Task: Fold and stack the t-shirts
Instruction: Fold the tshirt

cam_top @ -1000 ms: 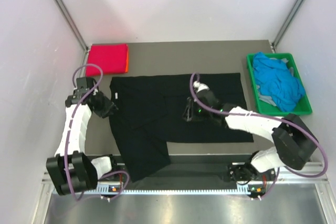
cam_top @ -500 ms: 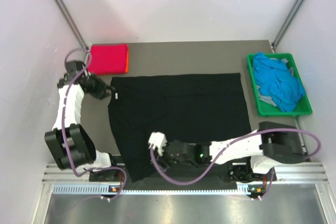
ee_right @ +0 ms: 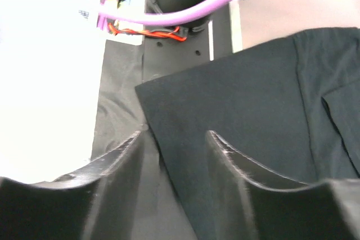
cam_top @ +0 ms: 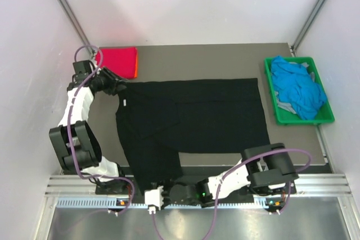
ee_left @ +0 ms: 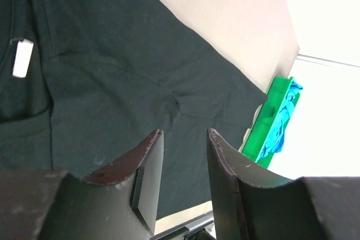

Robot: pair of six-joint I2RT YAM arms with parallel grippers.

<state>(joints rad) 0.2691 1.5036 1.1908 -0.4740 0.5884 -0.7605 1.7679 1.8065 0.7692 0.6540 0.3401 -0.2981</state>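
Top external view: black t-shirt [cam_top: 191, 119] spread mid-table, lower part overhanging the near edge; left gripper [ee_left: 184, 133] half-parted, empty, at its far-left corner; right gripper [ee_right: 174, 134] half-parted over the hem, gripping nothing.

Matt black cloth shirt [cam_top: 191, 116] on a smooth grey table [cam_top: 197, 60]; glossy green plastic crate [cam_top: 304, 121].
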